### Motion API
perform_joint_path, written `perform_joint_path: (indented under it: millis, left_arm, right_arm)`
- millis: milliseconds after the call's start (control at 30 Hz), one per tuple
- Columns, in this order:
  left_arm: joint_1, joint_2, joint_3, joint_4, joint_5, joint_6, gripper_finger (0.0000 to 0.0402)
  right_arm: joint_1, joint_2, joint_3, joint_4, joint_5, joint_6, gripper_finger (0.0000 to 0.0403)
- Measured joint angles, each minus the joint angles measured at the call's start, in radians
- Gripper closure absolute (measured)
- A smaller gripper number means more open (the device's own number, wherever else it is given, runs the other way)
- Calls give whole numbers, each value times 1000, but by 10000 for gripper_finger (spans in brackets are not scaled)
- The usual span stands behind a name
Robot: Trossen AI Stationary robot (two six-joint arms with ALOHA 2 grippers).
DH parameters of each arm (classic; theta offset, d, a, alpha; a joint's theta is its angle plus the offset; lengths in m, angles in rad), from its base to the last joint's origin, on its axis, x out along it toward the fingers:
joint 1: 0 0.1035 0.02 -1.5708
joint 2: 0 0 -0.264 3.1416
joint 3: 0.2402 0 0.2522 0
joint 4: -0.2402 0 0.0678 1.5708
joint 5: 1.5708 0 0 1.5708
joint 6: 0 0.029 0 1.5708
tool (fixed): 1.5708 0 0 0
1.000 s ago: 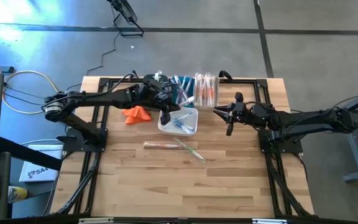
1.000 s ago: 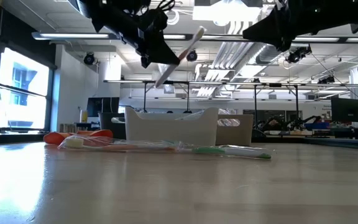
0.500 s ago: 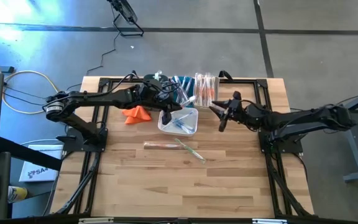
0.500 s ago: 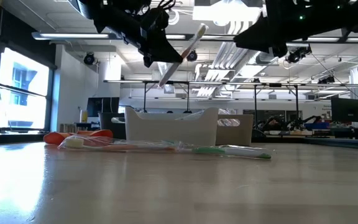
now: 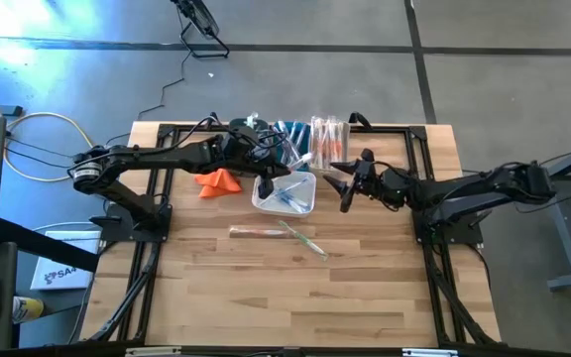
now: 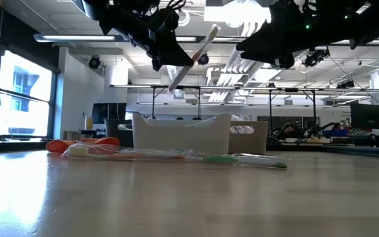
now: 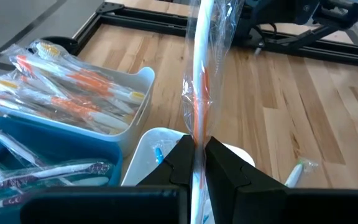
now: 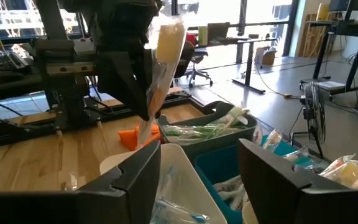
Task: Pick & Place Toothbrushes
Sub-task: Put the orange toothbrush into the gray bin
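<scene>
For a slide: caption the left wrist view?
Left gripper shut on a wrapped toothbrush above the white bin.

Orange cloth (image 5: 218,181) beside white bin (image 5: 303,202)

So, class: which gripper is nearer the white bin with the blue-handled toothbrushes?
Left. The left gripper hangs over the white bin's far-left corner, shut on a wrapped toothbrush. The right gripper is open, just off the bin's right side.
</scene>
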Motion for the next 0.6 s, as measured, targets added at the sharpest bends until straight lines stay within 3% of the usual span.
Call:
perform_joint_path:
  millis: [500,600]
  left_arm:
    - [0,0,0,48,26,17,382]
    - [0,0,0,62,26,17,382]
  right_arm:
    - [0,156,0,236,-53,23,210]
    - [-4,170,0,260,-113,25,210]
